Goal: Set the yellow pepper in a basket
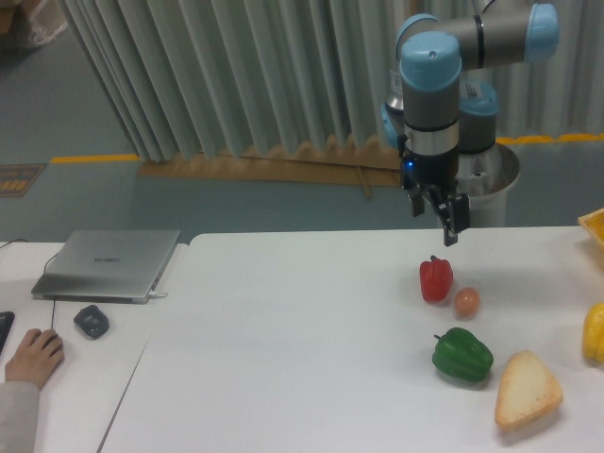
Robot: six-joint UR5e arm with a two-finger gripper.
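I see claw (449,223) empty above red pepper (435,279), wide open | yellow pepper (594,332) cut off at right edge, basket (594,226) corner beyond | risk: reaching blind, clipping bread (527,388)

Position: the one fixed camera fronts my table (311,359), raised, looking steeply down.
Facing: toward the curtain (236,75) behind my arm.
Range: middling.

Even, diffuse overhead light; white table (302,349) bright, no hard glare. Soft, faint shadows under produce. Slightly low res, mild softness overall; no obvious edge distortion.
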